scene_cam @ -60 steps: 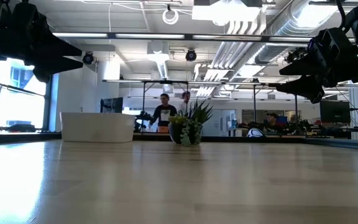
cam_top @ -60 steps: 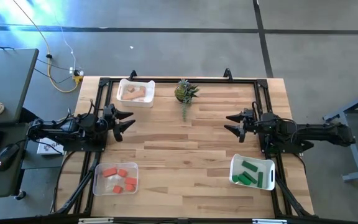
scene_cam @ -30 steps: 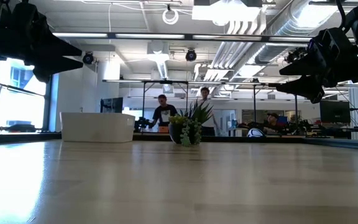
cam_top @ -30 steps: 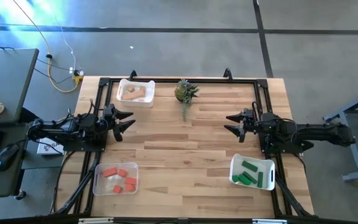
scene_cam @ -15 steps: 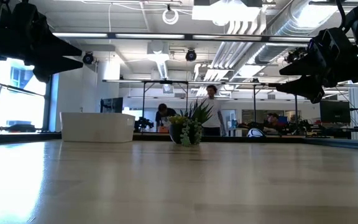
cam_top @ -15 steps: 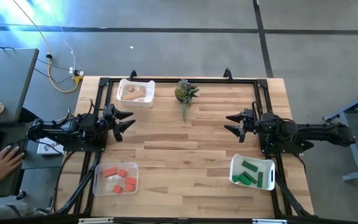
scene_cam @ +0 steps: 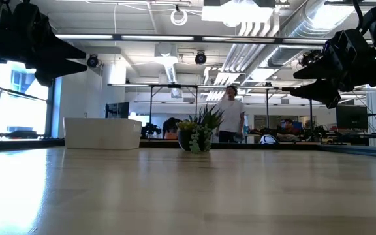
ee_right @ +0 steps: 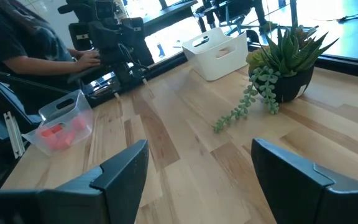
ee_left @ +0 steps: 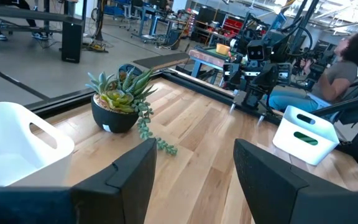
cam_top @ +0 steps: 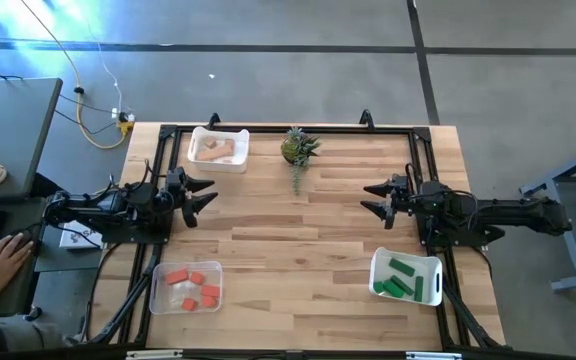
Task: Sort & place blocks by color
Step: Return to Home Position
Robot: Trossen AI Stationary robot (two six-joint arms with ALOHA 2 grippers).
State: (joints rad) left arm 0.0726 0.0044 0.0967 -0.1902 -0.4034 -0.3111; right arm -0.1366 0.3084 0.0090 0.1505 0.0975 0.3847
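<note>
Parked w/ jaws wide: left arm, right arm at tabletop sides (red-orange wooden blocks in clear plastic bin).

- The far bin sits on the desk at 11 o'clock, with blocks in it.
- The plant stands at 12 o'clock, right of that bin and apart from it.
- The near-left bin at 7 o'clock and the near-right bin at 5 o'clock each hold blocks.
- The left arm lies at 9 o'clock and the right arm at 3 o'clock; their jaws face each other, well apart.
</note>
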